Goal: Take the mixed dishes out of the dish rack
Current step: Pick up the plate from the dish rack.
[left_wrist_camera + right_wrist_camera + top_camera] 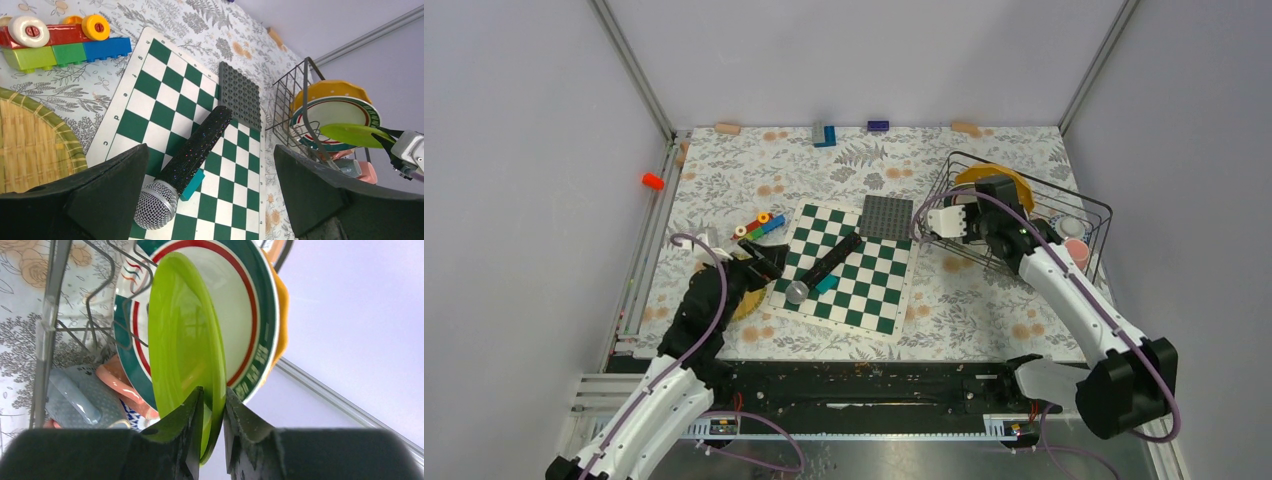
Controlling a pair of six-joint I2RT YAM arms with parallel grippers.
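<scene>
While the left gripper (210, 150) gapes wide, the right gripper (213, 400) pinches a glossy round lime plate (185, 330).

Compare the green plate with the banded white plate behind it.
The green plate is plain lime; the white plate has red and green rim bands. The green plate looks smaller than the white plate. The right gripper pinches the green plate, not the white plate. Both are round.
</scene>
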